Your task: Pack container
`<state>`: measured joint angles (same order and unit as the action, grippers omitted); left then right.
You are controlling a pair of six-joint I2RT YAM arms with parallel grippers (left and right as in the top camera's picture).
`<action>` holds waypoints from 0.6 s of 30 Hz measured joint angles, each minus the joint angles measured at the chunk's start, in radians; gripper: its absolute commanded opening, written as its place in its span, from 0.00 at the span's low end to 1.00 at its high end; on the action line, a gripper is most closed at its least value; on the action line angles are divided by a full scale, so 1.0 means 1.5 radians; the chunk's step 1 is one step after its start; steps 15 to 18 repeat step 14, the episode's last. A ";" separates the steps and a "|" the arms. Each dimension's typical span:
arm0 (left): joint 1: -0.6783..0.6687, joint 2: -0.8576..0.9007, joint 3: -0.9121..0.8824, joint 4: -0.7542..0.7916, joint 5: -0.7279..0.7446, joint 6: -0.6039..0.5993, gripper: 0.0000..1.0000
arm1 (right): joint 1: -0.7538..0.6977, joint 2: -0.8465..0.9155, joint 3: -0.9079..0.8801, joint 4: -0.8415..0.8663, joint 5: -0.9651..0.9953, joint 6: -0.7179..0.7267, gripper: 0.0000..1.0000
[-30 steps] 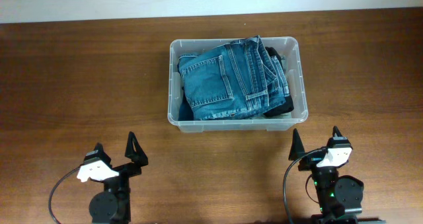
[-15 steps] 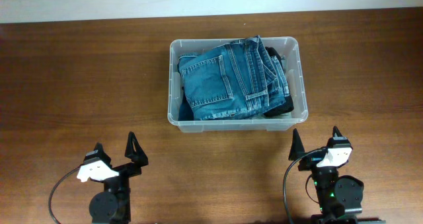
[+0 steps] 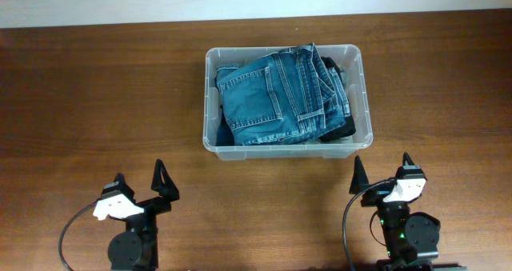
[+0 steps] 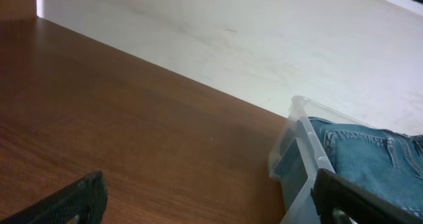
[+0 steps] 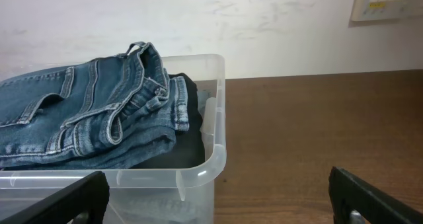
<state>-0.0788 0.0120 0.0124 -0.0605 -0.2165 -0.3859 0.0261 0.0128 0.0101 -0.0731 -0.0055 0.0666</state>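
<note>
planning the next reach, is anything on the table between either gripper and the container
Nothing visible. Only bare table lies between the left gripper, the right gripper and the container. Both sit open, short of its near wall. The folded jeans are inside it.

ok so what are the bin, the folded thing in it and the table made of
Container: clear plastic, smooth, its contents show through the walls. Folded jeans: blue denim, matte, stitched seams and pocket. Table: brown wood or wood-look laminate, visible grain.

no visible change; the container (image 3: 209,103) seemingly hasn't moved.
</note>
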 measured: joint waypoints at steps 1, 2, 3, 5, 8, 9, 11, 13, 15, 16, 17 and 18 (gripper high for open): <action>0.000 0.000 0.000 0.000 0.000 0.000 1.00 | 0.000 0.000 0.000 0.000 0.000 0.000 0.98; 0.000 0.000 0.000 0.000 0.000 0.000 0.99 | 0.000 0.000 0.000 0.000 0.000 0.000 0.98; 0.000 0.000 0.000 0.000 0.000 0.000 0.99 | 0.000 0.000 0.000 0.000 0.000 0.000 0.98; 0.000 0.000 0.000 0.000 0.000 0.000 0.99 | 0.000 0.000 0.000 0.000 0.000 0.001 0.99; 0.000 0.000 0.000 0.000 0.000 0.000 0.99 | 0.000 0.000 0.000 0.000 0.000 0.000 0.98; 0.000 0.000 0.000 0.000 0.000 0.000 1.00 | 0.000 0.000 0.000 0.000 0.000 0.000 0.98; 0.000 0.000 0.000 0.000 0.000 0.000 0.99 | 0.000 0.000 0.000 0.000 0.000 0.000 0.98; 0.000 0.000 0.000 0.000 0.000 0.000 0.99 | 0.000 0.000 0.000 0.000 0.000 0.001 0.98; 0.000 0.000 0.000 0.000 0.000 0.000 0.99 | 0.000 0.000 0.000 0.000 0.000 0.000 0.98; 0.000 0.000 0.000 0.000 0.000 0.000 0.99 | 0.000 0.000 0.000 0.000 0.000 0.000 0.98; 0.000 0.000 0.000 0.000 0.000 0.000 0.99 | 0.000 0.000 0.000 0.000 0.000 0.000 0.98; 0.000 0.000 0.000 0.000 0.000 0.000 0.99 | 0.000 0.000 0.000 0.000 0.000 0.000 0.98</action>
